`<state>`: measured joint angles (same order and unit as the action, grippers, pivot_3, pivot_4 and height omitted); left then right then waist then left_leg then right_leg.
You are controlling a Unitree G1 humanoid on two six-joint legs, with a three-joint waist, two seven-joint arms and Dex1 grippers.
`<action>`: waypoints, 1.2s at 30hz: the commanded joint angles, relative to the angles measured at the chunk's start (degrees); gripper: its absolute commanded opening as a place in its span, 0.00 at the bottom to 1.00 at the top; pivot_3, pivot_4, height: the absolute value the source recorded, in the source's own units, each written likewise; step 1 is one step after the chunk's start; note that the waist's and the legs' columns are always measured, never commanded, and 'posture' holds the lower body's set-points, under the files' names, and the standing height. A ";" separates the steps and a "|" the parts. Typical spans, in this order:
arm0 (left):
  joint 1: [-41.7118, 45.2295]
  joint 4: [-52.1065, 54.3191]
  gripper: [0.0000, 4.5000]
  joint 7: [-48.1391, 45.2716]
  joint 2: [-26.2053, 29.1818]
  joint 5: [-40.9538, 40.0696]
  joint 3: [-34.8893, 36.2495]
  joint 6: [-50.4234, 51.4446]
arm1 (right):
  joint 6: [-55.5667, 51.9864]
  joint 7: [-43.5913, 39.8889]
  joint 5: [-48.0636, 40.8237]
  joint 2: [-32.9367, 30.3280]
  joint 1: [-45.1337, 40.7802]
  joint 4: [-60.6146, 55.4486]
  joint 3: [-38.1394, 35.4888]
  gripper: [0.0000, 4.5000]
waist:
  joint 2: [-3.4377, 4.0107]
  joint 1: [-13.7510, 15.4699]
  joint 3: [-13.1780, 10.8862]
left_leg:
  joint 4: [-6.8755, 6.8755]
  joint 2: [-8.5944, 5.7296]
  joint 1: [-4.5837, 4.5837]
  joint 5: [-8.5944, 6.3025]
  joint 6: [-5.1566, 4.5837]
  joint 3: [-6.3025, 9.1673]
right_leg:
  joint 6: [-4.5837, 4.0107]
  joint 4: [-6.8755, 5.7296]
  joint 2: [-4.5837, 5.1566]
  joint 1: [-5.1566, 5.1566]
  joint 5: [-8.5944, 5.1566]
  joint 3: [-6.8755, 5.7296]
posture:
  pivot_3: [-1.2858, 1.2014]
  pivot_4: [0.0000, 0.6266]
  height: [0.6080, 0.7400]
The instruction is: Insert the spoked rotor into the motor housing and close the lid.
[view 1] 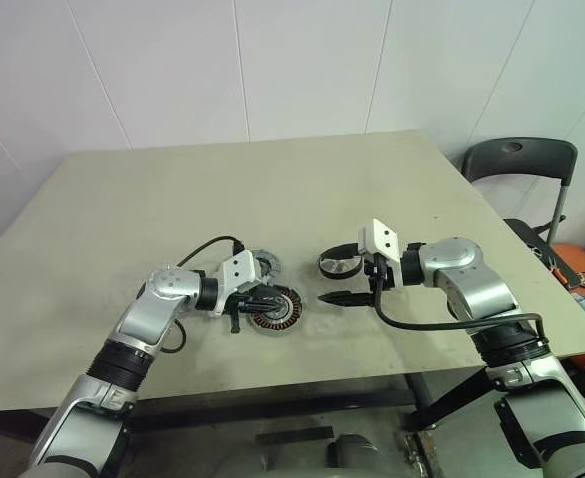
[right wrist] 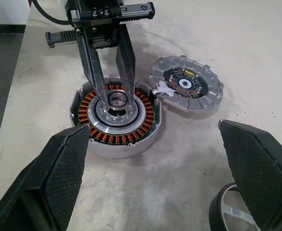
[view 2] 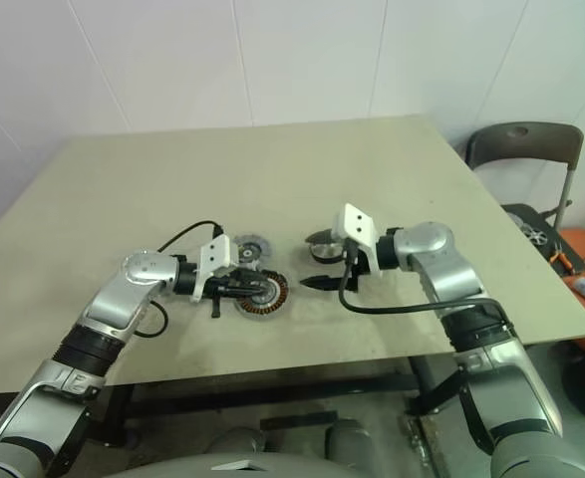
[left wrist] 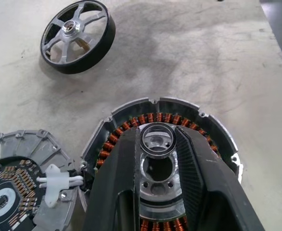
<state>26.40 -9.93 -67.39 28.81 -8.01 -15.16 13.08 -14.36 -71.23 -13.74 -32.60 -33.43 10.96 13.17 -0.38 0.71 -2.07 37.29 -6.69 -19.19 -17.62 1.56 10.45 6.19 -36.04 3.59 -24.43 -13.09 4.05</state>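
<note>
While the left tool grips a small metal ring over the motor housing near the tabletop's front edge, with lid beside, the empty right tool stands open and should next fetch the spoked rotor nearby.

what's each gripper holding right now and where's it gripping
The left gripper pinches a small metal ring by its outer edge, above the motor housing. The right gripper is open, empty.

Left gripper over motor housing, spoked rotor beside right gripper
</note>
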 commanded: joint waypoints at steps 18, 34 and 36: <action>0.26 1.49 0.17 -0.33 1.40 0.86 -0.38 -1.26 | 0.59 -0.24 -0.25 -0.16 -0.24 -1.94 -0.99 1.00 | 0.00 0.01 0.00 | 0.01 0.00 0.00 0.00 0.00 0.00 | 0.00 -0.01 0.00 0.00 0.01 0.00 | 0.52 0.00 1.00; 0.77 0.43 0.89 1.19 0.45 0.64 0.26 -2.04 | 0.66 -0.33 -0.12 0.01 -0.55 -1.76 -0.79 1.00 | 0.00 0.00 0.00 | 0.03 0.00 0.00 0.00 0.00 0.00 | 0.00 -0.01 0.00 0.00 0.01 0.00 | 0.52 0.00 1.00; 0.93 1.03 0.99 1.32 0.13 -0.43 0.90 -0.90 | 0.70 -0.31 -0.11 0.03 -0.59 -1.73 -0.80 1.00 | 0.00 0.00 0.00 | 0.03 0.00 0.00 0.00 0.00 0.00 | 0.00 -0.01 0.00 0.00 0.01 0.00 | 0.52 0.00 1.00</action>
<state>26.17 -10.10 -66.21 29.10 -6.96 -16.00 12.05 -14.33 -71.34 -13.61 -32.59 -33.11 10.96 13.18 -0.38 0.71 -2.06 37.32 -6.69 -19.19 -17.62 1.57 10.44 6.18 -36.05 3.60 -24.43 -13.07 4.05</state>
